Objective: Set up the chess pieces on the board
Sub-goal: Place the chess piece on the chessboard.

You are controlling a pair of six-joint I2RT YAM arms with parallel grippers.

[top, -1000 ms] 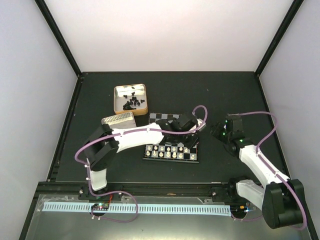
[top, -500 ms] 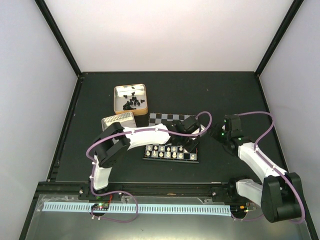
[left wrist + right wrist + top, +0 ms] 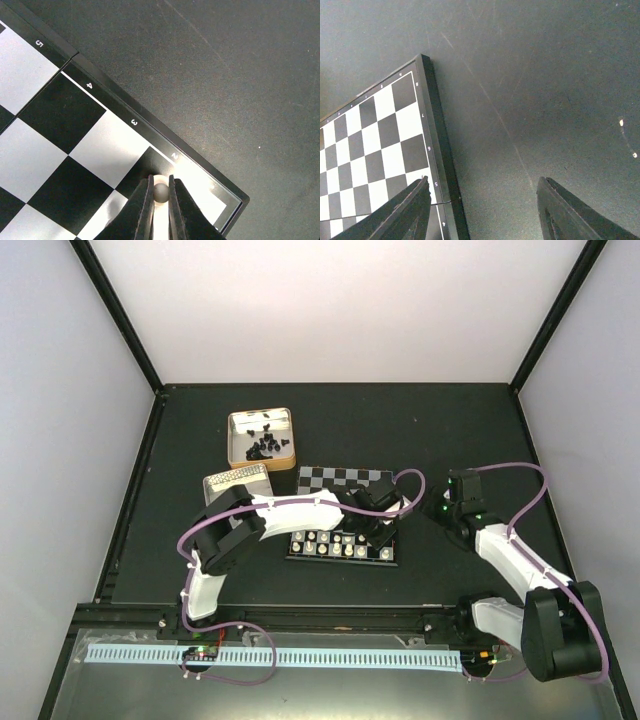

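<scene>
The board (image 3: 330, 480) lies mid-table, with cream-white chess pieces (image 3: 325, 542) lined up along its near rows. My left gripper (image 3: 379, 532) reaches over the board's near right corner. In the left wrist view the left gripper (image 3: 161, 192) is shut on a cream-white pawn (image 3: 161, 190), by the rim mark 2 of the board (image 3: 60, 145). My right gripper (image 3: 449, 506) hangs just right of the board. Seen from the right wrist, the right gripper (image 3: 482, 202) stands open over bare table with nothing in it, beside the board (image 3: 375, 135). The black chess pieces (image 3: 265, 447) lie in a tin.
A gold-rimmed tin (image 3: 236, 424) with the black pieces sits behind the board at the left. A second, closed tin (image 3: 237, 480) lies next to the board's far left corner. Dark table stretches to the right of the board (image 3: 545, 100).
My left arm has swung its gripper from the board's far right side toward the near right corner. The right arm has shifted only slightly.
</scene>
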